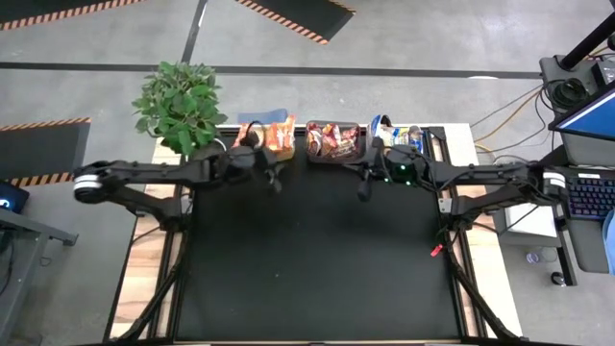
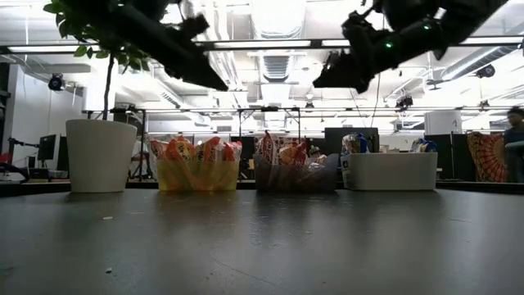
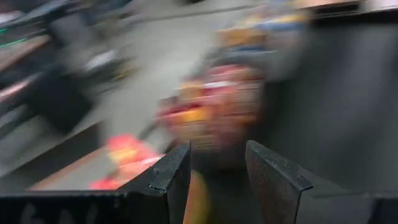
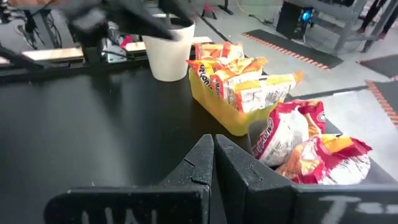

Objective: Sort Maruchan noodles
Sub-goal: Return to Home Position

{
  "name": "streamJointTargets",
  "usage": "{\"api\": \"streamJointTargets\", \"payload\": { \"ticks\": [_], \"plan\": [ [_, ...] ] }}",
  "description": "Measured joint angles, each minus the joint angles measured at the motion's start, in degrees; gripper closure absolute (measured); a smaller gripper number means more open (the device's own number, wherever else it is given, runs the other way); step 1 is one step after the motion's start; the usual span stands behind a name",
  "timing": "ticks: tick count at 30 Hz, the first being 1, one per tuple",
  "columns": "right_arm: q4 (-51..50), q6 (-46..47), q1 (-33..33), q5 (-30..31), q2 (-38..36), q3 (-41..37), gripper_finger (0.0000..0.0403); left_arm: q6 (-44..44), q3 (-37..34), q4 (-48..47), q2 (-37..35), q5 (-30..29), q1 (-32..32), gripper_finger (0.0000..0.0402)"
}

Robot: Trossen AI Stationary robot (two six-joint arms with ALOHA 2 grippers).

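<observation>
Working outward from the near edge, you have the black table (image 1: 317, 269) first, then both arms hanging above its far half.

- Your left gripper (image 1: 276, 181) hovers off the surface, just short of the yellow bin (image 2: 196, 179). Its fingers (image 3: 174, 180) stand apart with nothing between them.
- Your right gripper (image 1: 363, 187) hovers about level with it, just short of the grey middle bin (image 2: 295, 180). In the right wrist view its fingers (image 4: 202, 162) are pressed together on nothing.

Three bins stand side by side along the far edge, and they hold all the Maruchan noodles (image 4: 249, 87) you can see:

- The orange packets (image 2: 195, 152) stand on edge in the yellow bin, their tops above the rim.
- The red-pink packets (image 2: 282, 152) are heaped in the grey middle bin.
- The blue-and-yellow packets (image 2: 356, 143) poke up at the left end of the white bin (image 2: 391, 170).

Every packet carries printed lettering. The right wrist view shows a line of it running up a red-pink packet, and you can read the brand name Maruchan on packets in that view.

A leafy plant (image 1: 181, 101) in a white pot (image 2: 100, 156) sits beside the yellow bin at the far left corner. Off the table's right side there is a monitor with a separate keyboard. In the room behind, a person (image 2: 516, 131) shows at the right edge of the low view.
</observation>
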Motion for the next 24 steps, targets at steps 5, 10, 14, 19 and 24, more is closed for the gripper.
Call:
{"api": "streamJointTargets", "payload": {
  "ticks": [5, 10, 14, 19, 24],
  "plan": [
    [0.45, -2.75, 0.0, -0.12, -4.29, -4.9, 0.0394, 0.33, -7.98, 1.01, -10.15, 15.77, -2.45, 0.0272],
    [0.92, -3.57, 0.0, -0.12, -9.33, -9.2, 0.0394, -2.63, -15.01, 1.54, -20.66, 15.71, -2.95, 0.0288],
    [1.87, -3.45, 0.0, -0.12, -13.31, -12.43, 0.0394, -3.06, -19.78, 1.68, -28.43, 15.71, -2.95, 0.0304],
    [4.81, -3.4, 0.0, -0.12, -17.5, -17.24, 0.0394, -3.08, -24.64, 1.64, -36.64, 15.69, -2.95, 0.0323],
    [9.09, -3.49, -0.09, -1.53, -22.24, -22.43, 0.0394, -4.3, -28.49, 1.62, -43.54, 15.69, -2.93, 0.0326]
  ]
}}
